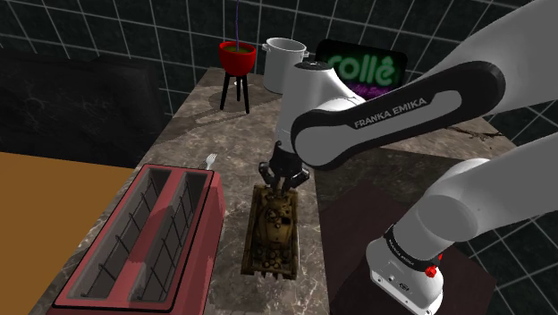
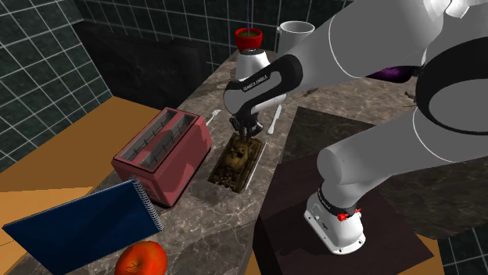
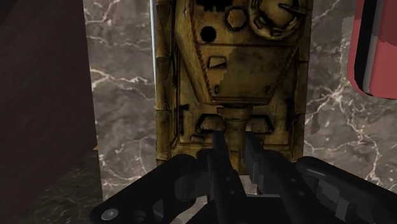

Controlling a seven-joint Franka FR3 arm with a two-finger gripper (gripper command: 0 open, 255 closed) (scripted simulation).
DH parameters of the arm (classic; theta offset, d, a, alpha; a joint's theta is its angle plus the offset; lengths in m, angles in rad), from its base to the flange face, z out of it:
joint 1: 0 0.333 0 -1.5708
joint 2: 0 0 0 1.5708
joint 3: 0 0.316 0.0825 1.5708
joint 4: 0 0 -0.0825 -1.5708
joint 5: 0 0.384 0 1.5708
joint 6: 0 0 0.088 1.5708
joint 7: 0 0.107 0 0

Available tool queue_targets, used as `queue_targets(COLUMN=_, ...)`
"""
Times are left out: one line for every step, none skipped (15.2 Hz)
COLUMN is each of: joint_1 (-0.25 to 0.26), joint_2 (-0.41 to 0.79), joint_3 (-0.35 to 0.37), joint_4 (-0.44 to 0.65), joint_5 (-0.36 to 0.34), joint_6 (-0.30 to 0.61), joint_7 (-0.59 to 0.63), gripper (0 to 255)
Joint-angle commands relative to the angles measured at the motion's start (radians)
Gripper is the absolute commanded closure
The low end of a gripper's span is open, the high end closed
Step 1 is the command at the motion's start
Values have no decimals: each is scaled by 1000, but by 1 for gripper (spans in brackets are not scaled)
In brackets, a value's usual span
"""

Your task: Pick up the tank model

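An olive, weathered tank model (image 1: 273, 228) (image 2: 235, 160) lies flat on the marble counter (image 1: 224, 134), between the red toaster and the dark stand. My black gripper (image 1: 280, 185) (image 2: 244, 137) comes down on the tank's end farthest from the counter's near edge. In the wrist view the tank's hull and turret (image 3: 235, 70) stretch away from the gripper (image 3: 235, 149). The two fingers are drawn close together and clasp the thin gun barrel between them. The tank's tracks rest on the counter.
A red two-slot toaster (image 1: 152, 237) (image 2: 160, 156) stands close beside the tank. The dark stand box (image 1: 358, 233) (image 3: 44, 76) borders the other side. Farther back are a red pot on a stool (image 1: 237, 55) and a white pot (image 1: 284, 61). A blue notebook (image 2: 78, 223) and a red fruit (image 2: 141, 258) lie at the near end.
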Motion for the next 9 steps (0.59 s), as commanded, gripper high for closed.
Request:
queue_targets(joint_1=5, joint_2=-28, joint_3=-12, joint_4=11, joint_5=1, joint_6=-37, joint_7=-2, gripper=255)
queue_targets(joint_1=7, joint_2=-41, joint_3=-18, joint_4=17, joint_5=0, joint_6=-56, joint_7=-2, gripper=255)
queue_targets(joint_1=9, joint_2=-53, joint_3=-24, joint_4=23, joint_5=-1, joint_6=-74, joint_7=-2, gripper=255)
queue_targets(joint_1=10, joint_2=-65, joint_3=-30, joint_4=30, joint_5=-2, joint_6=-92, joint_7=-2, gripper=255)
queue_targets(joint_1=12, joint_2=-76, joint_3=-36, joint_4=36, joint_5=-4, joint_6=-110, joint_7=-2, gripper=255)
queue_targets(joint_1=13, joint_2=-87, joint_3=-42, joint_4=43, joint_5=-5, joint_6=-128, joint_7=-2, gripper=255)
queue_targets(joint_1=14, joint_2=-97, joint_3=-48, joint_4=50, joint_5=-7, joint_6=-145, joint_7=-2, gripper=255)
queue_targets(joint_1=15, joint_2=-108, joint_3=-53, joint_4=57, joint_5=-9, joint_6=-162, joint_7=-2, gripper=255)
queue_targets(joint_1=15, joint_2=-117, joint_3=-59, joint_4=65, joint_5=-11, joint_6=-179, joint_7=-2, gripper=255)
